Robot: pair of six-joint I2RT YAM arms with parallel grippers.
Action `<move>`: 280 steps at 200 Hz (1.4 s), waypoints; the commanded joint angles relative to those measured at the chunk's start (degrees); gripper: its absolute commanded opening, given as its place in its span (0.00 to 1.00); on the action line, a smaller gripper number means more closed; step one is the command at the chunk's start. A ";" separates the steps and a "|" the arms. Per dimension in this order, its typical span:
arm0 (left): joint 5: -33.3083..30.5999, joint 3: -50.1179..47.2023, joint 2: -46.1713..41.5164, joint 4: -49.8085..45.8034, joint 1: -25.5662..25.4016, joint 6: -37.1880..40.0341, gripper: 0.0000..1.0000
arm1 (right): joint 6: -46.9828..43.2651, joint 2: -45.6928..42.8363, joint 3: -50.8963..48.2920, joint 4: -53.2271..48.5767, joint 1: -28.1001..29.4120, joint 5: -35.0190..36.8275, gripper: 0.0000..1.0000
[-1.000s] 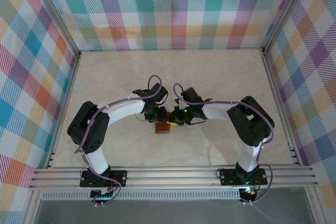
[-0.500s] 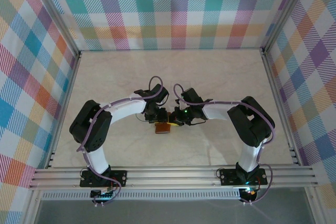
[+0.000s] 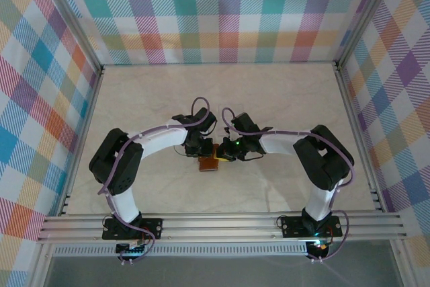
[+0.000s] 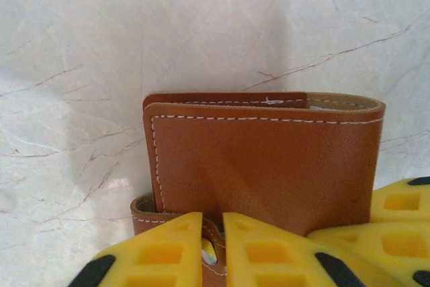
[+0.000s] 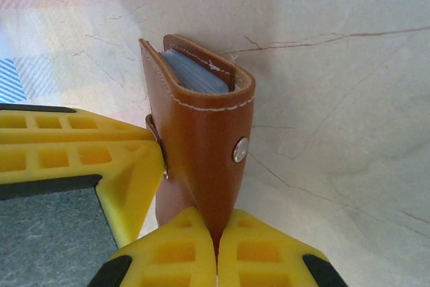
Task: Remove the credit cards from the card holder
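Left gripper [image 4: 212,250]: bottom of frame, fingers closing on the strap tab [image 4: 142,208].
Right gripper [image 5: 215,250]: bottom of frame, fingers clamped on the holder's lower edge.
Card holder [image 4: 265,159]: frame centre, folded shut.
Progress: nothing done; opening it and pulling out the credit cards remain, I judge.

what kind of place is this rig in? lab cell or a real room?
Looks like a purpose-built robot test cell, not a real room: plaid walls on an aluminium frame, a marble-look table, and the left arm and right arm bolted to a rail at its near edge.
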 commanded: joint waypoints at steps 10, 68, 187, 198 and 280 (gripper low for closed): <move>-3.60 -0.63 -2.23 -5.07 -0.42 0.90 0.10 | -2.51 -2.14 -0.63 -5.17 0.09 2.31 0.04; -3.90 -2.63 -5.12 -6.27 0.08 1.25 0.08 | -6.07 -3.05 1.24 -12.42 -0.18 5.19 0.06; 8.32 -13.02 -7.38 8.74 3.84 1.63 0.04 | -8.03 -5.29 7.38 -25.19 0.84 14.69 0.54; 9.25 -14.00 -7.46 10.08 4.22 1.66 0.04 | -8.08 -5.28 8.25 -26.08 1.39 15.31 0.58; 16.52 -18.23 -6.96 16.98 7.09 2.12 0.04 | -8.53 -0.13 16.60 -33.66 6.30 21.40 0.93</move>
